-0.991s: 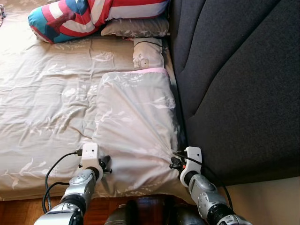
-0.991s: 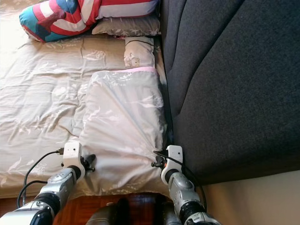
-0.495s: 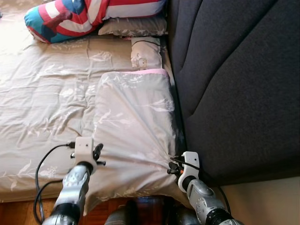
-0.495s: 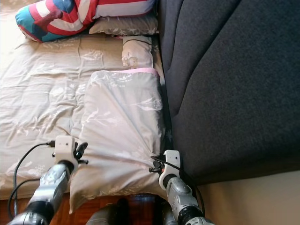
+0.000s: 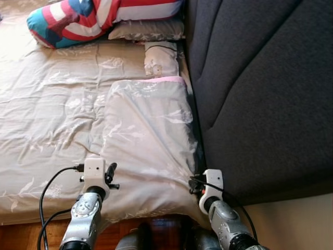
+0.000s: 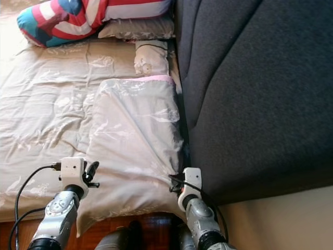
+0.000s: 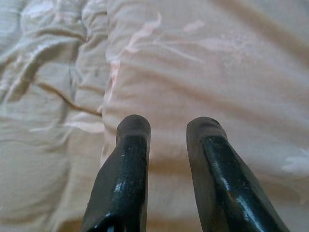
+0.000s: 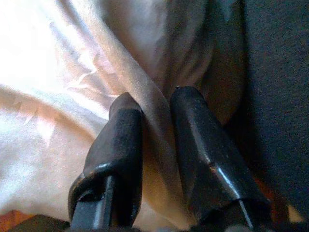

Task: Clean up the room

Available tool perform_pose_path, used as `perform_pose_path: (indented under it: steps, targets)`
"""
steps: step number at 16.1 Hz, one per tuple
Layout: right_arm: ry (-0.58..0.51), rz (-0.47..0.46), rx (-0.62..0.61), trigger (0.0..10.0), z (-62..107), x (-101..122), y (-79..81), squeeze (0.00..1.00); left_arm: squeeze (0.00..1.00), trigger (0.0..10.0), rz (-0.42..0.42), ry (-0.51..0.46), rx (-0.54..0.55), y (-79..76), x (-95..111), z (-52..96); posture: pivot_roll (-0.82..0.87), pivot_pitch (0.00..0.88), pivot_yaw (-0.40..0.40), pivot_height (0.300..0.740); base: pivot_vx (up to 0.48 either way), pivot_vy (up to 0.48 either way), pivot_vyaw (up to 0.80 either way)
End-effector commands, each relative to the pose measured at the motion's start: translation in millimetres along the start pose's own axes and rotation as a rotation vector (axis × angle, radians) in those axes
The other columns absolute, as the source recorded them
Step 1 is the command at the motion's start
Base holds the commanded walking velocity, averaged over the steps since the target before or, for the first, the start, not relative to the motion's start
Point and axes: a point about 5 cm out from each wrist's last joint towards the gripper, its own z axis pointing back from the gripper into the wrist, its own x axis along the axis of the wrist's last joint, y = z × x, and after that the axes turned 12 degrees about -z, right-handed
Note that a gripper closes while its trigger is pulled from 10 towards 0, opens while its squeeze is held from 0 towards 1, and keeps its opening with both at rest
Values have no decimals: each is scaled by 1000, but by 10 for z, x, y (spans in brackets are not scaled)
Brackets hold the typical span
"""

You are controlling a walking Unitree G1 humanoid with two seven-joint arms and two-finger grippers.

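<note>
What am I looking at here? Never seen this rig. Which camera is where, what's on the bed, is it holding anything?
It is a humanoid robot bent over a bed. The two wide pictures come from its head cameras; the two close ones look along each wrist's black fingers. On the sheet lies a folded duvet beside a dark headboard, with a striped cushion and pillow beyond. The right gripper pinches a fold of the duvet at its corner. The left gripper is open, holding nothing, at the duvet's other corner.
</note>
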Motion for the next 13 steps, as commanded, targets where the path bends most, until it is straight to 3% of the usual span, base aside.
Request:
perform_pose_path:
  steps: [1, 3, 6, 8, 9, 10, 13]
  targets:
    - [-28, -5, -22, 10000, 43, -35, -68, 0, 0, 10000, 16, 13, 34, 27, -65, 90, 69, 302, -41, 740, 0, 0, 0]
    - [-112, -10, -23, 10000, 76, 51, -119, 0, 0, 10000, -18, -30, 64, 70, 9, 133, 63, 267, -44, 740, 0, 0, 0]
    - [-238, 21, -16, 10000, 137, 217, -186, 0, 0, 10000, -175, -93, 51, 51, 114, 165, 47, 202, -52, 740, 0, 0, 0]
    - [-284, 17, -16, 10000, 167, 279, -217, 0, 0, 10000, -140, -112, 58, 22, 143, 170, 48, 186, -53, 740, 0, 0, 0]
    - [-313, 17, -14, 10000, 176, 332, -229, 0, 0, 10000, -38, -132, 59, -26, 188, 179, 42, 163, -56, 740, 0, 0, 0]
    - [-320, 18, -14, 10000, 178, 346, -233, 0, 0, 10000, -17, -133, 49, -49, 194, 179, 42, 160, -56, 740, 0, 0, 0]
    - [-327, 18, -10, 10000, 179, 365, -228, 0, 0, 10000, -29, -112, 35, -109, 162, 174, 39, 146, -57, 740, 0, 0, 0]
